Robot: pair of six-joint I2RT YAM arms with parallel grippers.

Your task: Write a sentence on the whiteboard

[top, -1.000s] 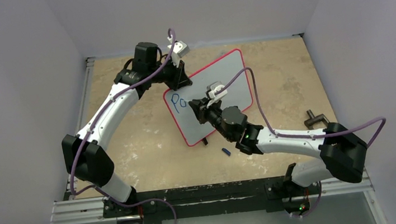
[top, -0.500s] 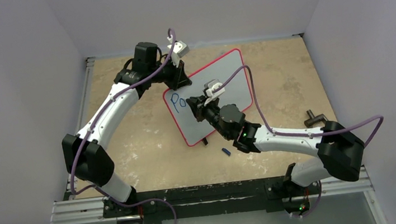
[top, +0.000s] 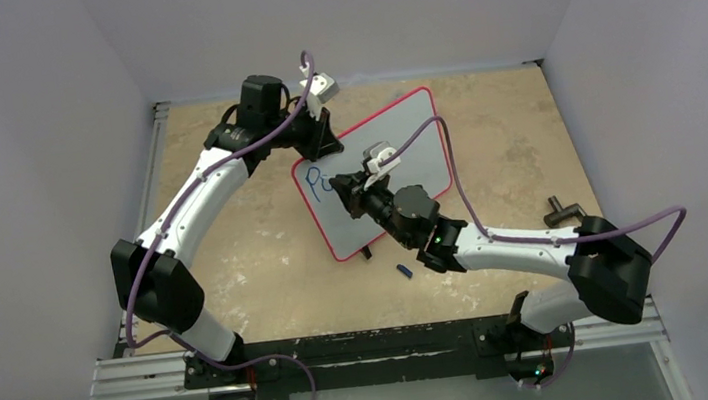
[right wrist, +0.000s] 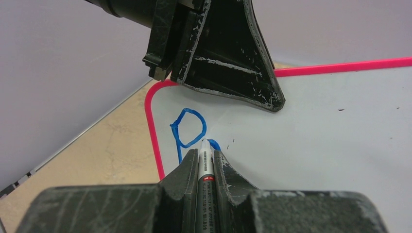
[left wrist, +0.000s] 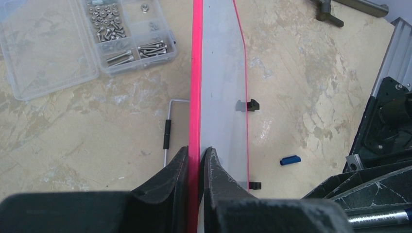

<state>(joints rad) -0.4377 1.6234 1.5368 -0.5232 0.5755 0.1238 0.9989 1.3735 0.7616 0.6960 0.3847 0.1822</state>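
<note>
Overhead, the glossy white, red-framed whiteboard [top: 404, 144] stands tilted on the beige counter [top: 237, 264]. Left wrist: the left end effector [left wrist: 197, 151] clamps its red edge. Right wrist: the right end effector [right wrist: 206, 154] pinches a grey marker [right wrist: 204, 167], tip against the board just ahead.

Your mottled beige table [top: 267, 270] is boxed by plain pale walls [top: 22, 147] on its left, far and right sides; a metal rail [top: 139, 377] lines its near edge.

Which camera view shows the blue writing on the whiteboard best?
Right wrist: the blue writing is close and sharp. Top external shows it small, beside the right gripper. Left wrist sees the whiteboard edge-on, no writing.
</note>
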